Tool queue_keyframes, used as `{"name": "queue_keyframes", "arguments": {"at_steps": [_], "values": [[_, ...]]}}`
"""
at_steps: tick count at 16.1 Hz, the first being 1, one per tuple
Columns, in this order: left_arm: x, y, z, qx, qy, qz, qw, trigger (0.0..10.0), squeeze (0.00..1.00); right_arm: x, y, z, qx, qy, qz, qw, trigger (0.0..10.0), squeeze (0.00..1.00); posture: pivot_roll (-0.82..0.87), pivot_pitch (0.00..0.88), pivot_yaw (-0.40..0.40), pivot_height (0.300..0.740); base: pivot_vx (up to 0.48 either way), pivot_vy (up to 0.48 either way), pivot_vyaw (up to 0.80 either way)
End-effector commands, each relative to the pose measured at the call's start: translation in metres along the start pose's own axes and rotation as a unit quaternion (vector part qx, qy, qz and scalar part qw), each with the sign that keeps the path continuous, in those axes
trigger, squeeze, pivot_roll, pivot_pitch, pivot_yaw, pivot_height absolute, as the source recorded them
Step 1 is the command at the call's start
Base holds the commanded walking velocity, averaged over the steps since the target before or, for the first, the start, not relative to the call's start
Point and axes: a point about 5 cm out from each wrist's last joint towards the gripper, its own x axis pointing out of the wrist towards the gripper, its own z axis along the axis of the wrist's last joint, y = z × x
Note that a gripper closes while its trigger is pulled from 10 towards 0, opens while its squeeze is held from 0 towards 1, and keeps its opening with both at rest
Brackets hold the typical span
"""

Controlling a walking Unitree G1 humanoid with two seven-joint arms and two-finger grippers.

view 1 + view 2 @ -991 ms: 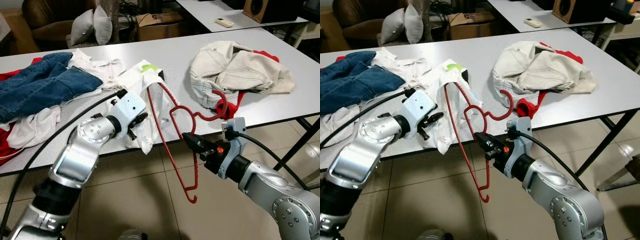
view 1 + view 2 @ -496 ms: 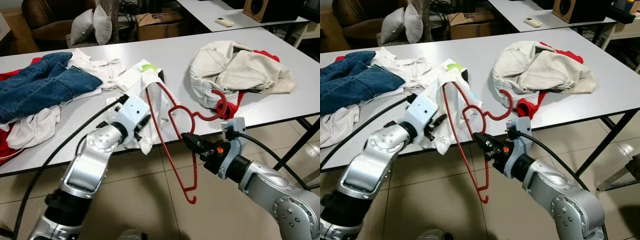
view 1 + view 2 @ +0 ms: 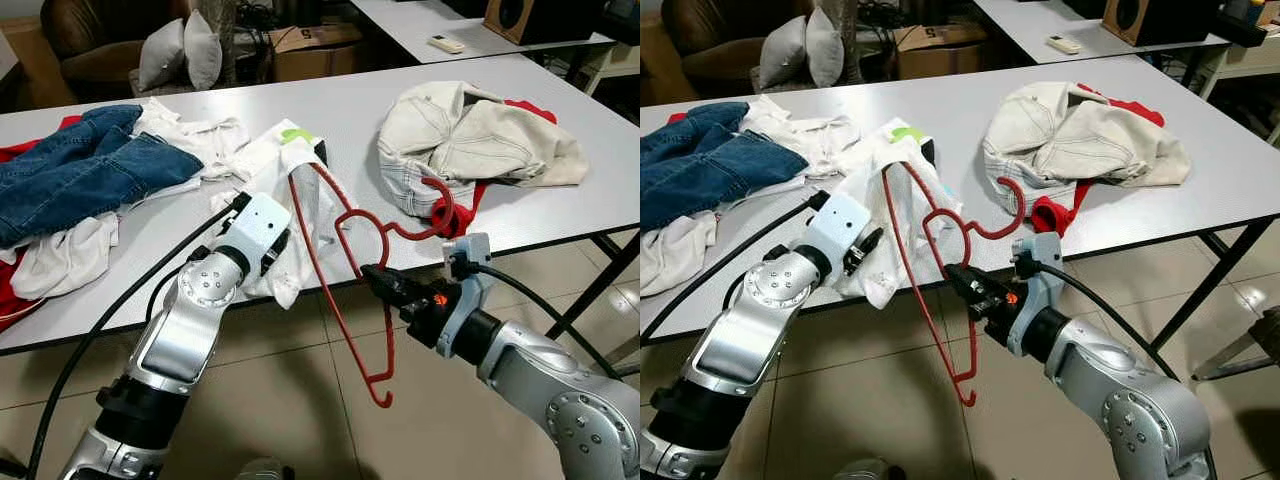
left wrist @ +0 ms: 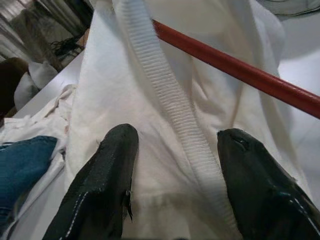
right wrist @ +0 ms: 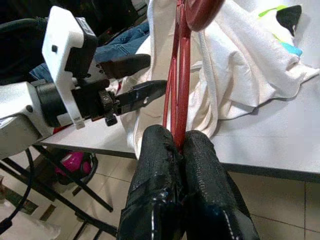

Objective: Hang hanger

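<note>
Left eye view: the red hanger [image 3: 345,260] stands tilted at the front edge of the white desk [image 3: 350,110], its hook lying by the beige jacket [image 3: 470,140], its lower end hanging below the desk edge. The right gripper [image 3: 372,277] has its jaws clenched on the hanger's bar. The left gripper [image 3: 275,240] is at the white shirt [image 3: 290,200], which drapes over the desk edge just beside the hanger. Blue jeans [image 3: 80,170] lie well apart from the hanger, at the far left of the desk.

Right eye view: the same layout; the hanger's upper arm passes into the white shirt.

Left wrist view: the left jaws are released, one finger [image 4: 102,185] on each side of a ribbed seam of the white shirt; the red bar crosses beyond them.

Right wrist view: the right jaws grasp the hanger's red bar, fingers [image 5: 160,190] pressed together; the left gripper shows beside the shirt.
</note>
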Motion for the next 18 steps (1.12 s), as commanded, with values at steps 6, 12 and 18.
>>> {"name": "queue_keyframes", "arguments": {"at_steps": [6,12,18], "values": [[-0.0019,0.0057,-0.0003,-0.001,-0.015,0.004,1.0,0.0,0.0,0.0005,0.0034,0.0063,-0.007,-0.015,0.009,1.0,10.0,0.0,0.02,0.0,0.062,0.74,0.0,0.0,0.0],[-0.0059,0.0125,-0.0012,-0.021,-0.027,0.015,0.999,0.0,0.0,-0.0012,0.0019,0.0034,0.0,-0.013,0.0,1.0,10.0,0.0,0.02,0.0,0.07,0.74,0.0,0.0,0.0],[-0.0051,0.0137,-0.0013,-0.023,-0.031,0.009,0.999,0.0,0.0,-0.0001,-0.0005,0.0017,0.003,-0.015,-0.014,1.0,10.0,0.0,0.03,0.0,0.071,0.74,0.0,0.0,0.0]]}}
